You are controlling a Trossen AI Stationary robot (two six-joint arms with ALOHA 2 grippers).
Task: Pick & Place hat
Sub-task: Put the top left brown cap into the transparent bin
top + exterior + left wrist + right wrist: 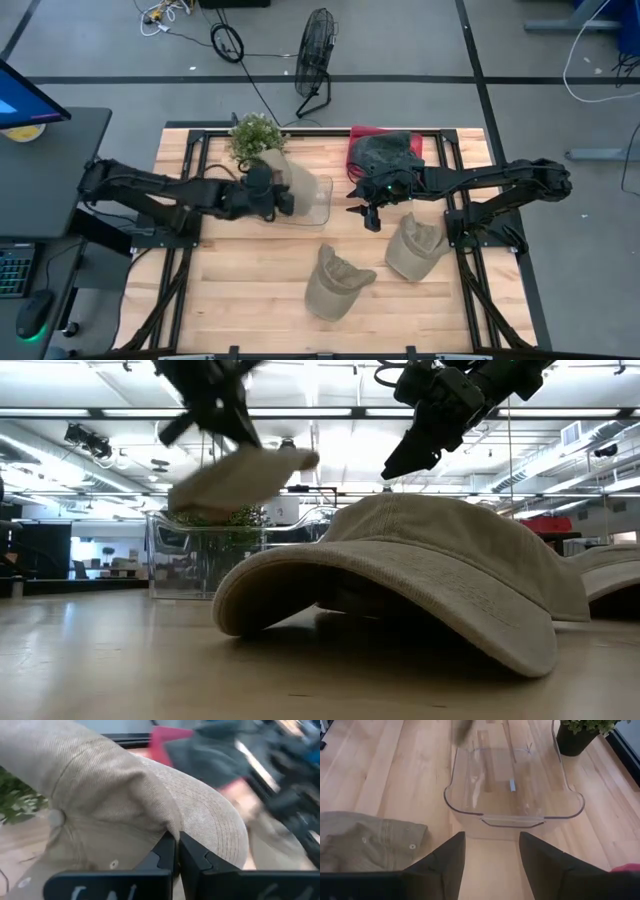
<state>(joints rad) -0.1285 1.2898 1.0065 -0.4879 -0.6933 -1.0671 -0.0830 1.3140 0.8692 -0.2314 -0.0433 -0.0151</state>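
My left gripper (268, 192) is shut on a tan cap (288, 175) and carries it above the clear plastic bin (312, 200). In the low view the cap (240, 475) hangs below that gripper (215, 405), over the bin (200, 550). My right gripper (366, 216) hovers open beside the bin, touching nothing; its wrist view looks past its gripper (490, 850) at the bin (515, 785). Two more tan caps (335, 283) (415, 248) lie on the table. My left gripper (177, 852) pinches the tan cap between its two fingers where the crown meets the brim (172, 827). The cap is lifted clear of the table and hangs below the fingers, its brim (285, 460) pointing sideways above the bin.
A potted plant (255, 135) stands at the far edge behind the bin. A dark cap (385, 150) lies on a red thing (360, 135) near the far edge. The nearest tan cap (420, 580) fills the low view's foreground. Bare wood (240, 290) lies at the near left.
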